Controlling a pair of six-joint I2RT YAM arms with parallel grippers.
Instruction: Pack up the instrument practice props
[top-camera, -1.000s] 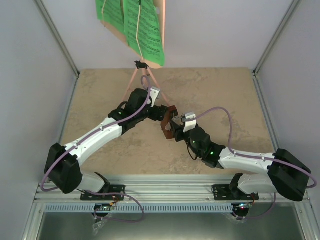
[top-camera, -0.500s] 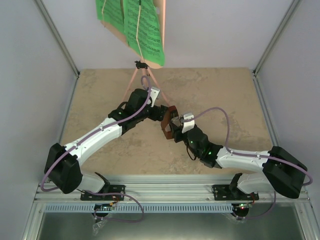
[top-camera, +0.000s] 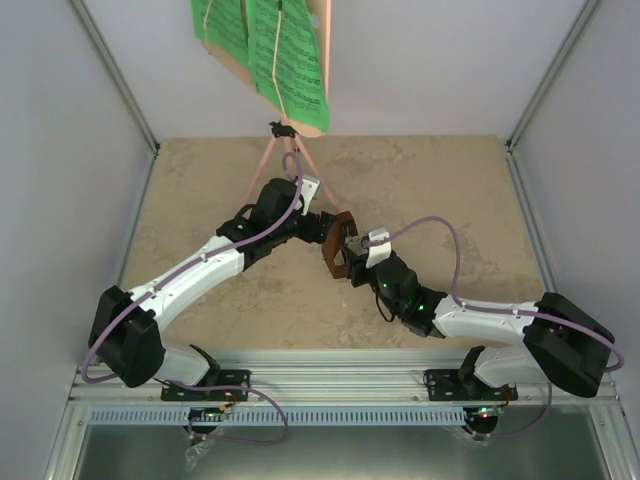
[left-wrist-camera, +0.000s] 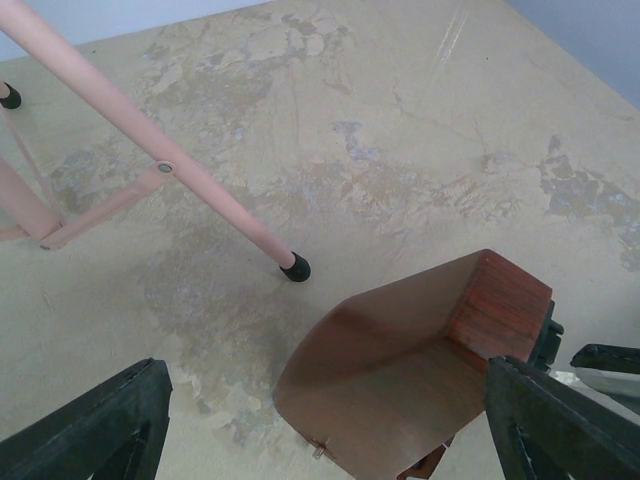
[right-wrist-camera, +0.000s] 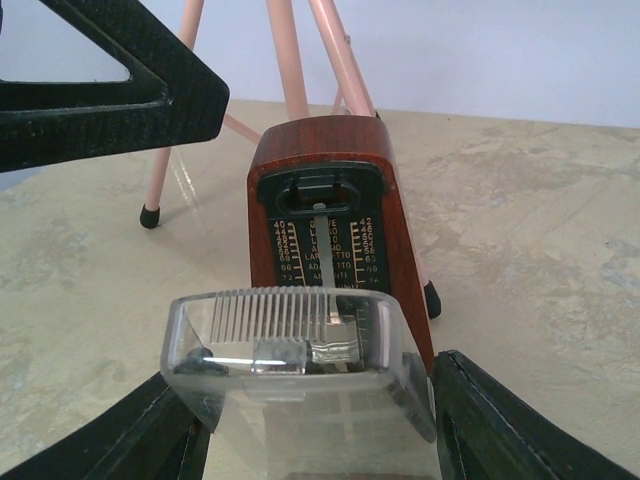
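The small brown metronome (top-camera: 338, 250) stands at mid table with its scale face (right-wrist-camera: 320, 230) bare and turned to my right gripper (right-wrist-camera: 310, 420). That gripper is shut on a clear plastic cover (right-wrist-camera: 290, 380), held just in front of the face. My left gripper (left-wrist-camera: 330, 420) is open and straddles the metronome's rounded wooden back (left-wrist-camera: 420, 370), which sits nearer its right finger (left-wrist-camera: 570, 420). The pink music stand (top-camera: 285, 150) stands at the back, and the green sheet-music pages (top-camera: 285, 55) rest on its desk.
One stand leg ends in a black foot (left-wrist-camera: 295, 267) just beyond the metronome, and more legs (right-wrist-camera: 285, 60) rise behind it. Grey walls (top-camera: 60, 150) close in the beige table (top-camera: 450, 190) on three sides. The arm bases sit on the metal rail (top-camera: 330, 385).
My right arm has crept slightly left toward the metronome, with its elbow shifting. The left arm and both jaws hold as they were.
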